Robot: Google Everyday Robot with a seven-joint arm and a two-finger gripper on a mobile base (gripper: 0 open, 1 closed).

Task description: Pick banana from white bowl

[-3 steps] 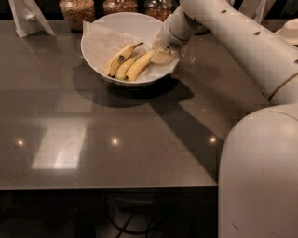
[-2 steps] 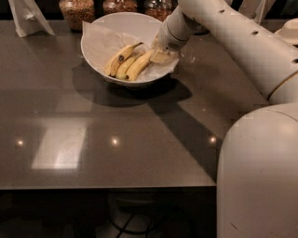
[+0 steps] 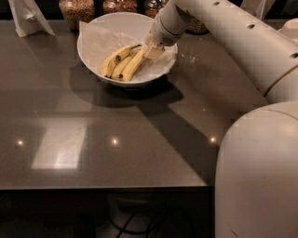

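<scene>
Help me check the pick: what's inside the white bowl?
Inside the bowl: white paper, three bananas. The gripper sits over the longest banana, covering its right end.

A dark glossy bench (image 3: 116,162) carries jars of grain (image 3: 77,10) along its far edge and a white folded paper (image 3: 29,17) at the far left. Cables (image 3: 139,223) lie below its near edge. The claw (image 3: 153,50) hangs low over the far middle.

The gripper (image 3: 153,50) sits inside the white bowl (image 3: 95,69), at its right. Glass jars (image 3: 77,9) block the far side; the near tabletop (image 3: 139,158) leaves free passage.
</scene>
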